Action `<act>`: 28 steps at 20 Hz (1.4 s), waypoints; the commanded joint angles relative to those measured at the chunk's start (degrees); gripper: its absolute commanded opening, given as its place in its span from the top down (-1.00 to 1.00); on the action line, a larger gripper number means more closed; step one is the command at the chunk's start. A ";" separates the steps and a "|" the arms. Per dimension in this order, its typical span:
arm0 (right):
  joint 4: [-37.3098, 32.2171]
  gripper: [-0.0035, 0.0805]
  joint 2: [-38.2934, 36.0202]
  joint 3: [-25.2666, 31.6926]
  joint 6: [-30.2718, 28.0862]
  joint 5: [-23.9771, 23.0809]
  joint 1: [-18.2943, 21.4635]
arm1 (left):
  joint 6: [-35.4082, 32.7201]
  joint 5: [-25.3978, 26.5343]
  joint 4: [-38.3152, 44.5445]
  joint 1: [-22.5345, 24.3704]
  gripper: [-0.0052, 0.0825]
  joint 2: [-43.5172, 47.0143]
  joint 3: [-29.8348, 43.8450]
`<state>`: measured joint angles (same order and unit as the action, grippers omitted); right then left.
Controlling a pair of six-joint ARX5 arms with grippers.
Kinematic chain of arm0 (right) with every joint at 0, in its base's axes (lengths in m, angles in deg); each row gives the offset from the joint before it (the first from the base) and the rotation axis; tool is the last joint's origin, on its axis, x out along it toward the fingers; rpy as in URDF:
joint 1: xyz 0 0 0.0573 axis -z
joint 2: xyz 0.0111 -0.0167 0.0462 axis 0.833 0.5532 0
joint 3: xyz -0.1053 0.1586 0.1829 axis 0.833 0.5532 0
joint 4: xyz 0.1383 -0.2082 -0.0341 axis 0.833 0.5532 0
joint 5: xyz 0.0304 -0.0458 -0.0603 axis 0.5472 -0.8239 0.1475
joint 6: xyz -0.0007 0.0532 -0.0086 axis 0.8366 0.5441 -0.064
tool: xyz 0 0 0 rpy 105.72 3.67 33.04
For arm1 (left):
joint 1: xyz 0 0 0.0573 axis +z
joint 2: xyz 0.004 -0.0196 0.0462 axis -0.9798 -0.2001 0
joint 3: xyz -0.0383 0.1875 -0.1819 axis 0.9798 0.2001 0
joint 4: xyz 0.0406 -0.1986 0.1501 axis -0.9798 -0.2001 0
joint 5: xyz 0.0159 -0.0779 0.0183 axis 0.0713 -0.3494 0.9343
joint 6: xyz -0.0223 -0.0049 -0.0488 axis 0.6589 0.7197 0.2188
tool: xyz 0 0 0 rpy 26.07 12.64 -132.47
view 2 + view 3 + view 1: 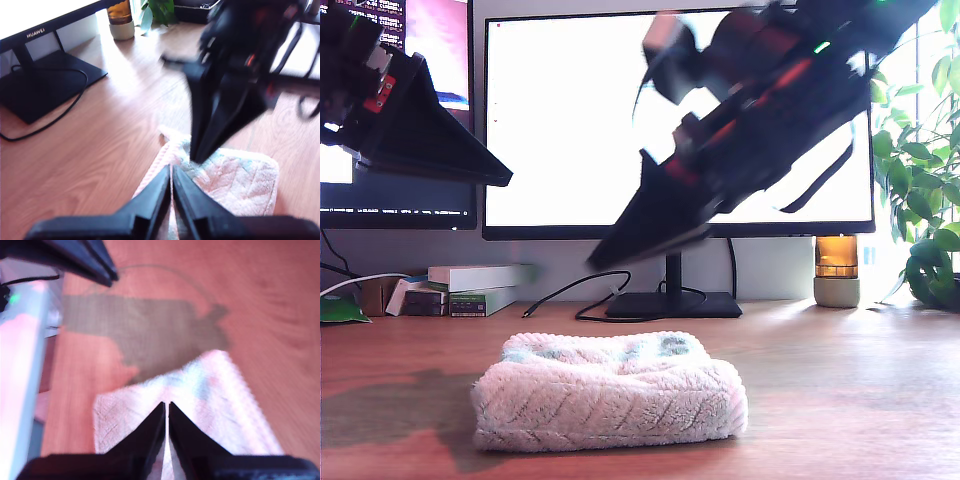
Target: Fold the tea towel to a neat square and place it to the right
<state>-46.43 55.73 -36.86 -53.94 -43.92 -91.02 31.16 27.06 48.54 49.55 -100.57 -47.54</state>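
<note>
Above the wooden desk (860,370) you see my first gripper (171,170) and my second gripper (166,407), both pressed together and empty; below them, toward six o'clock, lies the folded fluffy off-white terry tea towel (610,395).

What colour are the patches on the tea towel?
Pale grey-green patches on the tea towel, clearest in the exterior view.

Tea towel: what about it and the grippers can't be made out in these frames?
- Tea towel, exterior view: the low angle hides its far side, so whether it is square cannot be told.
- Second wrist view: blur smears the towel's pattern, and my second gripper covers its near part.
- First wrist view: my first gripper covers the towel's near edge.
</note>
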 commanded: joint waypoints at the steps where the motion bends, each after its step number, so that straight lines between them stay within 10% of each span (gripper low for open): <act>1: 0.90 0.95 3.04 -1.16 -0.39 1.09 -0.26 | 0.33 -0.17 -0.20 -0.50 0.92 0.17 0.81; 14: 3.82 0.95 13.22 -2.36 -3.32 -5.09 -0.92 | 0.09 0.04 -0.81 -0.63 0.92 0.17 0.81; 28: 4.70 0.95 13.27 -1.27 32.85 -39.69 2.19 | -1.84 3.19 -3.61 -0.61 0.92 0.17 0.81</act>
<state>-44.94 64.58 -42.09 -22.62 -79.20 -91.57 29.59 30.01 44.72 49.18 -100.57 -47.56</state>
